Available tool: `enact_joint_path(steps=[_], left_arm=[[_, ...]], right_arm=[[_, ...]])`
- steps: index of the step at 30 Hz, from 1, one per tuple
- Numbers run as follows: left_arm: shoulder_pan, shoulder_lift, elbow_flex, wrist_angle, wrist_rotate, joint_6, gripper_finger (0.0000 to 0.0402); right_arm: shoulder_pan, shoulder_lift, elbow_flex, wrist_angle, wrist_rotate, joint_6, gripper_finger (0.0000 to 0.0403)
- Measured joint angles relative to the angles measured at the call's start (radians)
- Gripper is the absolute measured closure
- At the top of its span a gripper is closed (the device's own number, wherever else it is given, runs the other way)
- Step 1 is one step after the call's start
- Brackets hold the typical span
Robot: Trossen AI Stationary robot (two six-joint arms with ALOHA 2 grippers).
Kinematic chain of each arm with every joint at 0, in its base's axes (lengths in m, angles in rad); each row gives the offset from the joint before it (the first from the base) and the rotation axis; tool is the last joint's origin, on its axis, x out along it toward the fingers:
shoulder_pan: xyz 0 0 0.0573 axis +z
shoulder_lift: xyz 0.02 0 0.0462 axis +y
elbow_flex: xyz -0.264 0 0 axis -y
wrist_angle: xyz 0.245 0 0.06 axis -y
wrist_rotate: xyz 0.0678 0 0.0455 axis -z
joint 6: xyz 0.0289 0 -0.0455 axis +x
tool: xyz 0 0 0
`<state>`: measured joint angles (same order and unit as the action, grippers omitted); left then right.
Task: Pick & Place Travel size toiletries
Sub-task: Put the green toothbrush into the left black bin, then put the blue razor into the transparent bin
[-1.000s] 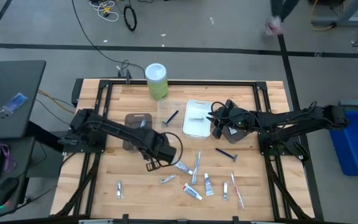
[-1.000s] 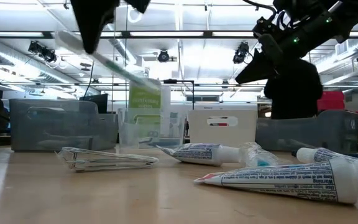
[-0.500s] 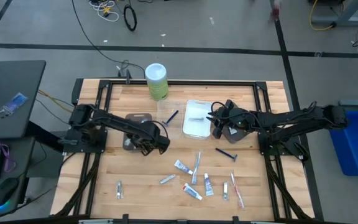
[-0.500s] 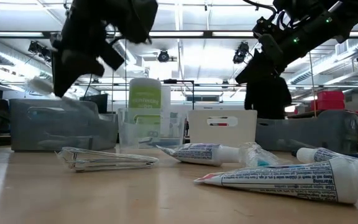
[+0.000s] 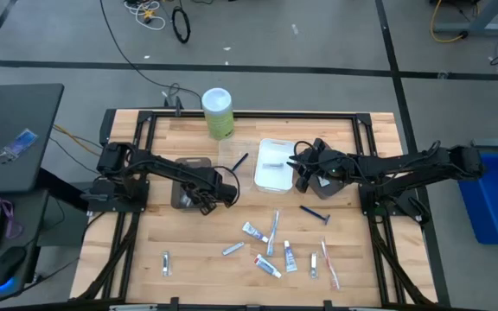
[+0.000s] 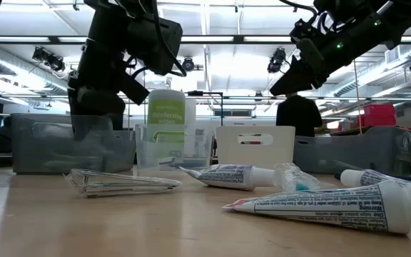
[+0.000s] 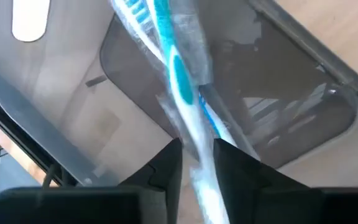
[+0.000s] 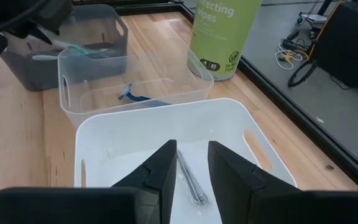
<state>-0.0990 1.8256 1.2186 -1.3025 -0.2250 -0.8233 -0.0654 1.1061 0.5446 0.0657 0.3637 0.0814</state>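
My left gripper [image 5: 207, 195] is over the grey tray [image 5: 188, 164] and is shut on a teal-and-white toothbrush in a clear wrapper [image 7: 178, 81]. My right gripper [image 5: 303, 169] hovers open and empty over the white tray [image 5: 271, 177], which holds a silver piece [image 8: 190, 177]. A blue razor [image 8: 131, 94] lies in the clear tray [image 5: 232, 151]. Mini toothpaste tubes [image 5: 253, 231] [image 5: 290, 257], a toothbrush [image 5: 273, 231], a pink toothbrush [image 5: 328, 263], silver pieces [image 5: 165, 263] [image 5: 233, 249] and a dark blue razor [image 5: 315, 212] lie on the table's near half. My left gripper pinches the toothbrush's head end between its two fingers, wrapper and all. The fingers come from above, slanting toward the table's left. The brush sticks out beyond the fingertips, its handle end [image 7: 143, 18] over the inside of the grey tray.
A tall green bottle with a white cap [image 5: 218, 112] stands at the far edge behind the trays. A dark frame [image 5: 249, 114] runs around the wooden table. A person [image 6: 298, 114] stands in the room beyond.
My left gripper has carried the toothbrush from the table's middle toward the far left, over the grey tray, and has come down. The brush has moved along with it, shut in the fingers.
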Motion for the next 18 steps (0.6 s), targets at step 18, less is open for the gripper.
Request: enact_joint_path(steps=[18], left_arm=[[-0.084, 0.0, 0.358, -0.171, -0.093, 0.158, 0.0244]], right_arm=[[0.0, 0.0, 0.0, 0.004, -0.081, 0.0, 0.0285]])
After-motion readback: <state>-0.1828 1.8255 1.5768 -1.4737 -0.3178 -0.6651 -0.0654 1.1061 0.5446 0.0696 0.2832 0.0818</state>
